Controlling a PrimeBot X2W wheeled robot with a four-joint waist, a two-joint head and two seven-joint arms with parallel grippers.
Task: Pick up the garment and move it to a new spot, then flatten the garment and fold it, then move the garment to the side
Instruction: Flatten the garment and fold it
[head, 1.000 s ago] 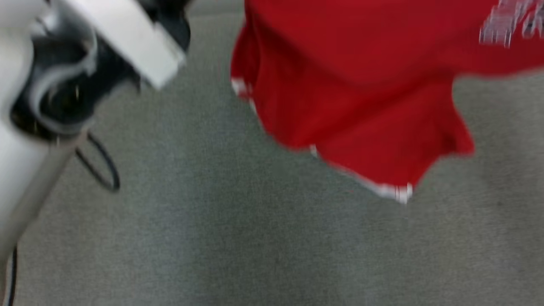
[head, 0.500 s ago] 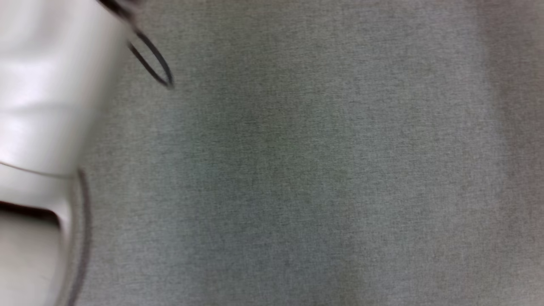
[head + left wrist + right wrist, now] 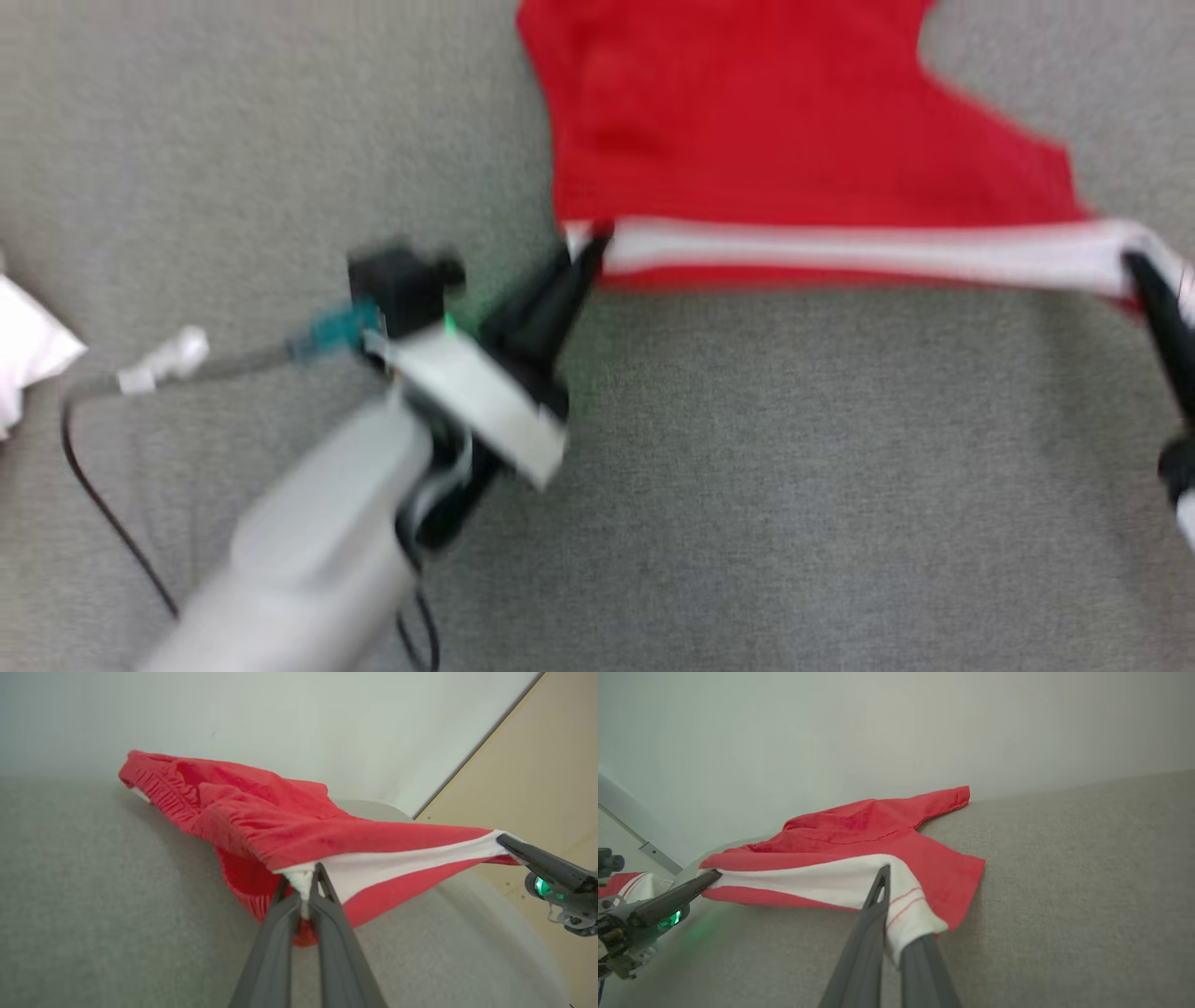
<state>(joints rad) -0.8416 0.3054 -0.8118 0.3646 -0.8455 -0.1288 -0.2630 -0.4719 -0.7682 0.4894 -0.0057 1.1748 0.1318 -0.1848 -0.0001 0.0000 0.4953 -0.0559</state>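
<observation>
The left end effector [image 3: 586, 250] and right end effector [image 3: 1137, 266] were each pinched shut on a corner of the red cloth garment [image 3: 747, 121], at its white hem. Flattening well would mean holding that hem taut and level and lowering it evenly. The garment's far part lay rumpled on the grey fabric-covered counter [image 3: 747, 513], with its near edge lifted.

The garment [image 3: 794, 121] is red with a white band crossed by thin red stripes; the surface [image 3: 747, 485] is speckled grey.
</observation>
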